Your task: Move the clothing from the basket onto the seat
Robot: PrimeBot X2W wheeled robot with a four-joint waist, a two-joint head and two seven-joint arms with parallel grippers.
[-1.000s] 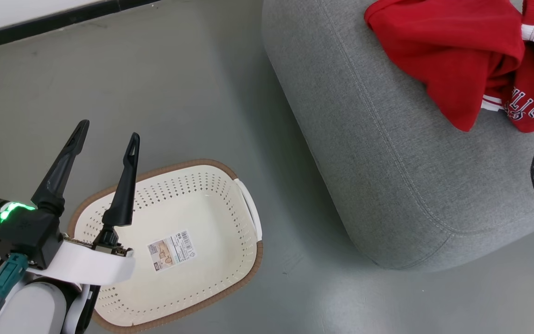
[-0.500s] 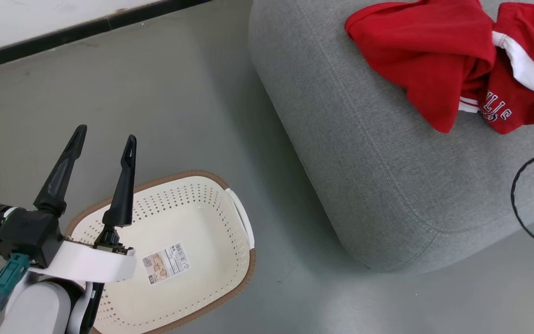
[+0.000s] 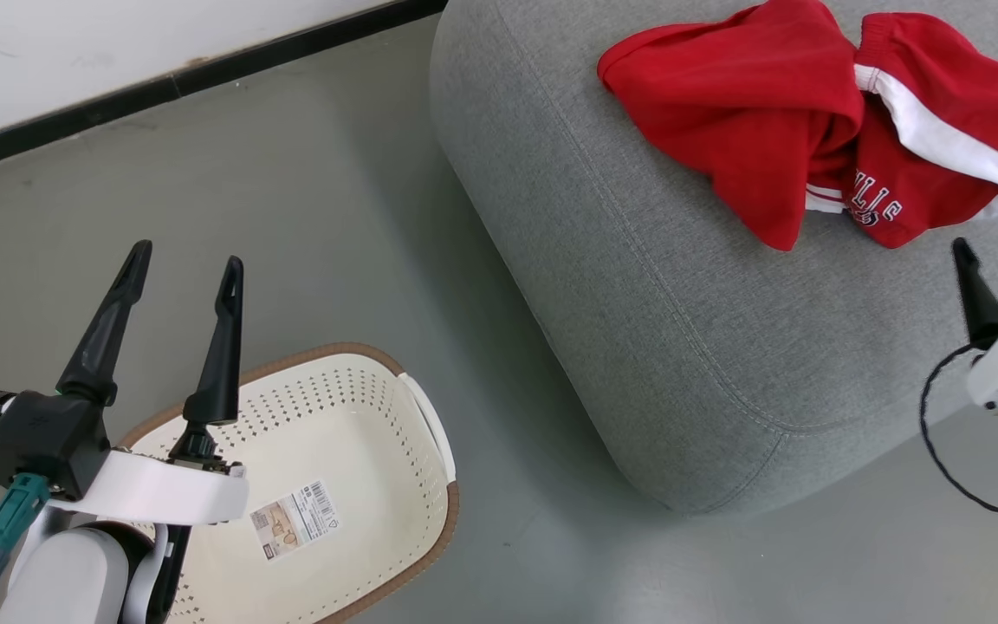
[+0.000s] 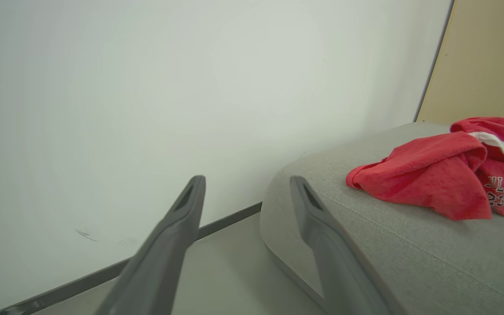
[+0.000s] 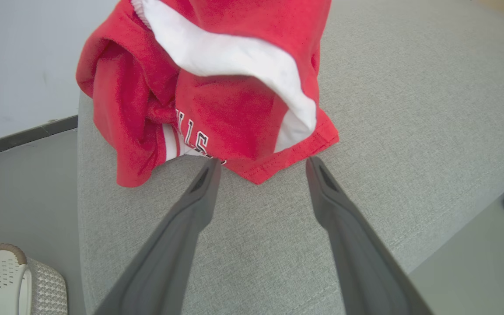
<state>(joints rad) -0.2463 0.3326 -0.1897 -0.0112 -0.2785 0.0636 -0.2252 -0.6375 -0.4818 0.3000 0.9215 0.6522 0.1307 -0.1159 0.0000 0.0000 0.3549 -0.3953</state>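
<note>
Red clothing (image 3: 724,121) sits heaped on the seat (image 3: 638,286), basket (image 3: 334,390) bare inside; my left gripper (image 3: 187,254) and right gripper (image 3: 994,247) hang spread, holding nothing. Job looks done.

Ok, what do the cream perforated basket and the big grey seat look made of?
Cream perforated basket: likely moulded plastic, smooth with regular punched holes; brown rim looks woven. Big grey seat: matte woven upholstery fabric, visible weave and stitched seams.
</note>
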